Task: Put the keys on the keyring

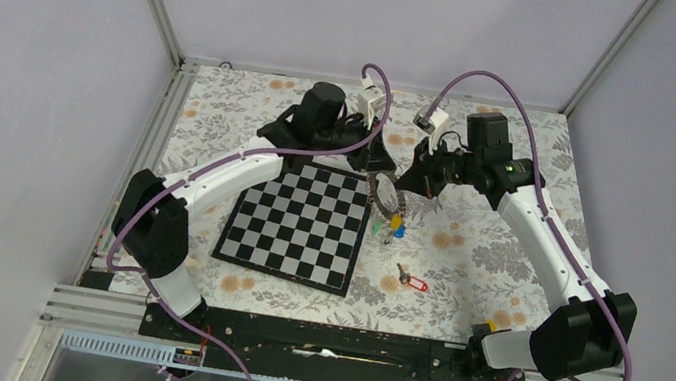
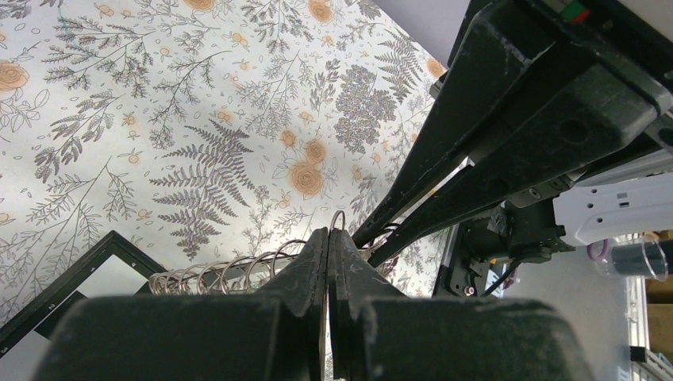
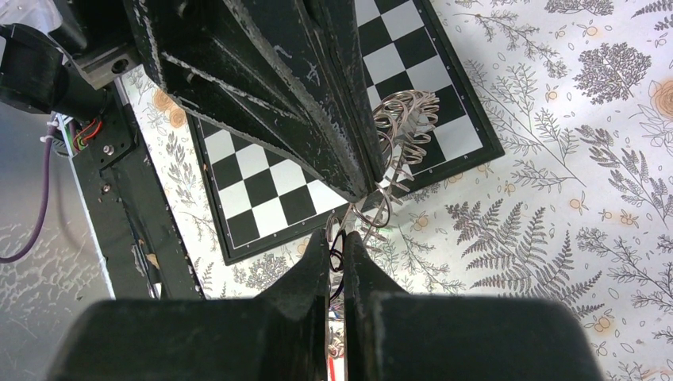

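Note:
Both grippers hold the keyring (image 1: 384,193), a coil of grey wire, above the chessboard's far right corner. My left gripper (image 1: 380,170) is shut on one wire loop; the left wrist view shows its closed tips (image 2: 328,232) and the coil (image 2: 214,274) trailing left. My right gripper (image 1: 405,183) is shut on another loop, seen in the right wrist view (image 3: 339,236), with the stretched coil (image 3: 403,127) ahead. Keys with green (image 1: 375,226), yellow (image 1: 395,222) and blue (image 1: 400,231) tags hang under the ring. A red-tagged key (image 1: 413,283) lies on the cloth.
The chessboard (image 1: 298,225) lies on the floral cloth left of the keys. In the right wrist view the left gripper's fingers (image 3: 294,103) cross close over the board (image 3: 262,182). Metal frame rails run along the left and near edges.

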`<state>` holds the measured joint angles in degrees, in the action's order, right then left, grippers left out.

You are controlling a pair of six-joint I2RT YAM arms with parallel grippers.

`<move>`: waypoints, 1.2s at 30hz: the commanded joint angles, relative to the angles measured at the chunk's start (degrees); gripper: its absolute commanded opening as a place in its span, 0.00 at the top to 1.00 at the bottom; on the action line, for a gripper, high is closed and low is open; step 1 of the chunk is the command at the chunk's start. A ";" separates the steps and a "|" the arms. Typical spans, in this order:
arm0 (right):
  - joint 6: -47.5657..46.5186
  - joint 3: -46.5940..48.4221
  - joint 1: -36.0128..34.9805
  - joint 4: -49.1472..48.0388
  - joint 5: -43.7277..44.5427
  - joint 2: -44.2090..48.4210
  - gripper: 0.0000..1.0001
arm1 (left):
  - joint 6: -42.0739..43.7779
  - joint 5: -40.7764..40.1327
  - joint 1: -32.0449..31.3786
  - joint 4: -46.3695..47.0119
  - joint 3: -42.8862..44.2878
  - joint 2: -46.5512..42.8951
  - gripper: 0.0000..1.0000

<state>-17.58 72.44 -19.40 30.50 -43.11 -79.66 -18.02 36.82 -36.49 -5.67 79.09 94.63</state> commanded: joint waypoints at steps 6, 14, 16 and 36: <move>2.29 0.01 -0.22 -3.23 -3.63 0.82 0.82 | -4.78 0.91 0.09 11.53 -3.96 -0.10 1.00; 0.06 0.09 1.46 -0.46 -8.55 3.29 0.57 | -6.19 9.34 1.82 24.39 -9.94 -0.72 1.00; -0.48 -0.09 2.35 0.18 -9.90 4.03 0.52 | -5.79 11.70 2.15 27.66 -10.95 -0.76 1.00; -0.26 -3.41 4.83 -2.68 -14.46 5.75 0.57 | -14.21 20.92 2.65 48.82 -17.61 -1.27 1.00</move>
<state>-17.34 69.45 -14.63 30.02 -54.39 -74.08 -30.39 55.42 -33.89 35.27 61.32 94.76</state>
